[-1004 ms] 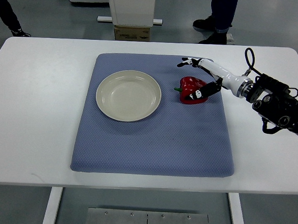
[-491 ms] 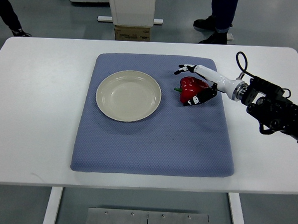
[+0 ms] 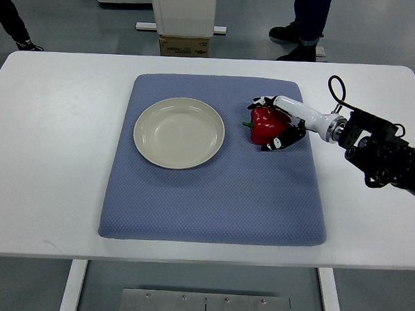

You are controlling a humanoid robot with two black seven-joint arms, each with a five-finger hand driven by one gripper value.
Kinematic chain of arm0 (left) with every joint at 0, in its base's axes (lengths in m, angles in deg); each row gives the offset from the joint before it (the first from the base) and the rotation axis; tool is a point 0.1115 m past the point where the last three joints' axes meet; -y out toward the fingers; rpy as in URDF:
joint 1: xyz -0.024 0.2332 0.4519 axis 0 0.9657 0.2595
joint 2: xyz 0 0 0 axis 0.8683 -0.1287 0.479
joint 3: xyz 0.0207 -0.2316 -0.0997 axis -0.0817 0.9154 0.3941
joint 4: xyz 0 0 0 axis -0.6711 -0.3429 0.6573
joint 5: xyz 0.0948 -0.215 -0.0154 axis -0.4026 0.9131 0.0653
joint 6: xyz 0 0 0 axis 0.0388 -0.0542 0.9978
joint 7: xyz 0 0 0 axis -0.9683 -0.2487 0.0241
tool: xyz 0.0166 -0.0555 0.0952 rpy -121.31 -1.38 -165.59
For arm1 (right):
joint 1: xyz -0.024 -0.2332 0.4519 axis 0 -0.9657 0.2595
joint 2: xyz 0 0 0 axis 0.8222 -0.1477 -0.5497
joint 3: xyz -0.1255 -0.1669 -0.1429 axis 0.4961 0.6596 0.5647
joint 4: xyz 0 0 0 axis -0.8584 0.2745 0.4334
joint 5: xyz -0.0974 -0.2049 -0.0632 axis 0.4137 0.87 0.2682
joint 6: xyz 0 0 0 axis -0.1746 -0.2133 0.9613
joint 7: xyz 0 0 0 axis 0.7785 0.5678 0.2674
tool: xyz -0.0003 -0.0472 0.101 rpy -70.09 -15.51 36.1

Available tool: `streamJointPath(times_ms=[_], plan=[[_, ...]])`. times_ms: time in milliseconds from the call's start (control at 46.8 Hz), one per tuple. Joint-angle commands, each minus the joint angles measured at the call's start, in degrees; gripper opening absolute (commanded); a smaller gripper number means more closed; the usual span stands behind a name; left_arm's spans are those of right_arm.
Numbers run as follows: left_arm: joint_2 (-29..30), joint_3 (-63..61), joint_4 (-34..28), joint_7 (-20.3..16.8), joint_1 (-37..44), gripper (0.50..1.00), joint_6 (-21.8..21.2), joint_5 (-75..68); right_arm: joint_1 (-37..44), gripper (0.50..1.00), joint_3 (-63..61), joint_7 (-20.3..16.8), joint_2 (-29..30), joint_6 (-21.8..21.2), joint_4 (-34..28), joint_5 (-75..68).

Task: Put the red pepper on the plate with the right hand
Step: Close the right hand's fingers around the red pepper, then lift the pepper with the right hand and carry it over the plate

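A red pepper (image 3: 265,124) with a green stem lies on the blue mat (image 3: 212,190), to the right of the cream plate (image 3: 179,132). My right hand (image 3: 275,123) reaches in from the right edge and curls around the pepper, white fingers over its far side and dark fingers (image 3: 278,142) at its near side. The pepper rests on the mat. The plate holds nothing. The left arm is out of view.
The mat lies on a white table (image 3: 40,154). A cardboard box (image 3: 184,45) and a white pillar stand beyond the table's far edge. A person's legs and shoes (image 3: 297,35) show at the back, another at the far left.
My right hand has moved down and closed in around the pepper; its fingers, spread above and beside it a second ago, now wrap it. The pepper has barely moved.
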Motion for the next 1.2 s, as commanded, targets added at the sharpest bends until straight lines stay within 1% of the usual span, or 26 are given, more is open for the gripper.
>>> streamJointPath(times_ms=[0,43,107,192,256,491,598,748,1175], plan=[[0.00,-0.02,-0.01,0.00,-0.03,1.000,0.00,0.00,0.01,0.866,0.38,0.00,0.00,0.21,-0.01,0.00],[0.00,-0.02,-0.01,0.00,-0.03,1.000,0.00,0.00,0.01,0.816,0.55,0.00,0.08,0.39,0.08,0.00],[0.00,-0.02,-0.01,0.00,0.06,1.000,0.00,0.00,0.10,0.715,0.82,0.00,0.00,0.39,0.08,0.00],[0.00,-0.02,-0.01,0.00,-0.03,1.000,0.00,0.00,0.45,0.609,0.82,-0.27,0.00,0.39,0.08,0.00],[0.00,-0.02,-0.01,0.00,-0.03,1.000,0.00,0.00,0.45,0.500,0.82,-0.88,0.08,0.39,0.08,0.00],[0.00,-0.02,-0.01,0.00,-0.03,1.000,0.00,0.00,1.33,0.500,0.73,-2.20,0.08,0.21,-0.01,-0.09],[0.00,-0.02,-0.01,0.00,-0.03,1.000,0.00,0.00,2.38,0.500,0.11,-3.52,0.17,0.30,-0.01,-0.35],[0.00,0.07,-0.01,0.00,-0.03,1.000,0.00,0.00,4.14,0.500,-1.82,-3.96,0.26,0.13,-0.09,-0.88],[0.00,-0.02,-0.01,0.00,-0.03,1.000,0.00,0.00,8.97,0.500,-3.05,-7.39,7.20,0.13,-0.01,-0.97]])
